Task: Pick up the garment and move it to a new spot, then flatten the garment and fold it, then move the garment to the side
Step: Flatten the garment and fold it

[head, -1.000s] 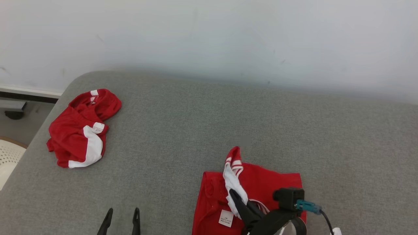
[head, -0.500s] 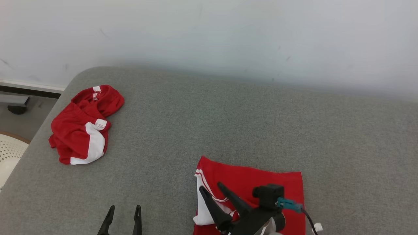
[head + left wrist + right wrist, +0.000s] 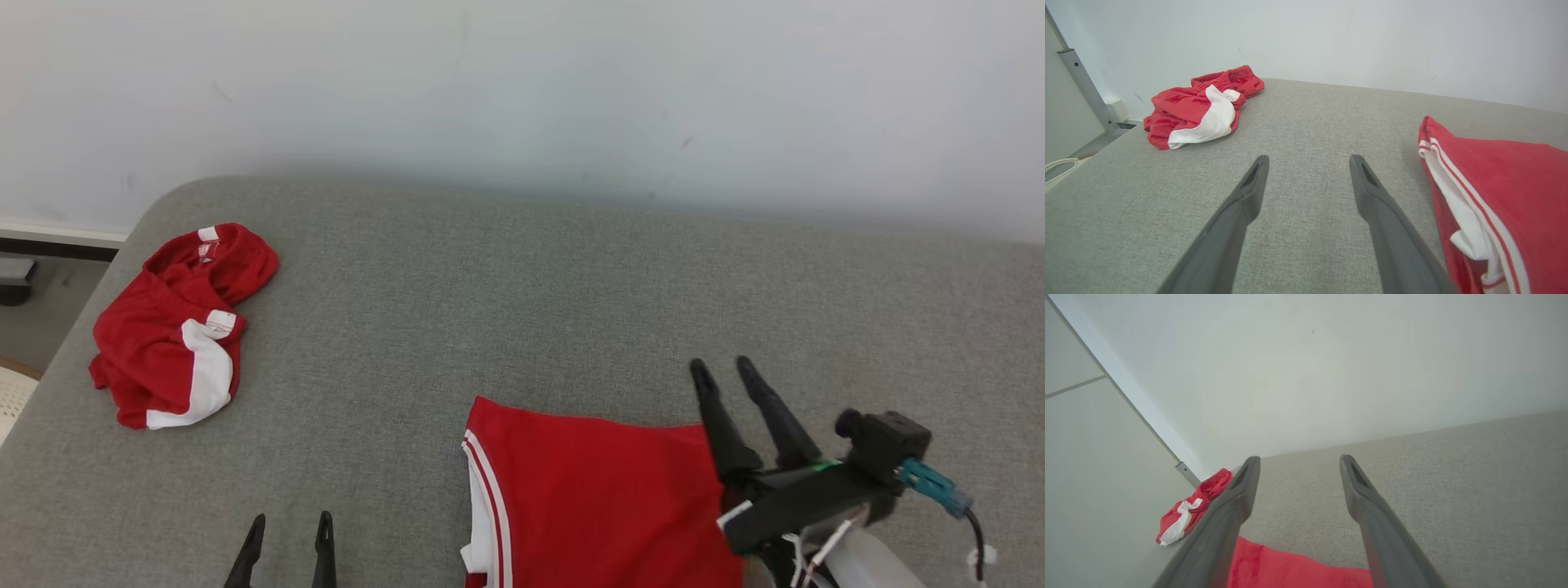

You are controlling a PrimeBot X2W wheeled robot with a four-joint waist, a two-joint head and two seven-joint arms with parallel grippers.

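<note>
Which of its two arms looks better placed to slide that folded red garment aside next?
Probably the right. The right gripper hangs open at the far right corner of the folded garment, while the left gripper sits open over bare grey cushion, apart from it.

A: Head view, where do you look from?
B: You're high over the near edge, facing forward and down across the counter [image 3: 522, 278] to the wall [image 3: 522, 82]. Left jaws show at bottom left, right jaws at lower right, both spread apart.
A: Left wrist?
B: Low and close over the counter, facing the wall. Crumpled red garment [image 3: 1196, 110] far on the left, folded red garment [image 3: 1506, 196] close on the right.
A: Right wrist?
B: Low over the folded garment's far edge, tilted, aimed at the wall. You get both garments in all three views.
</note>
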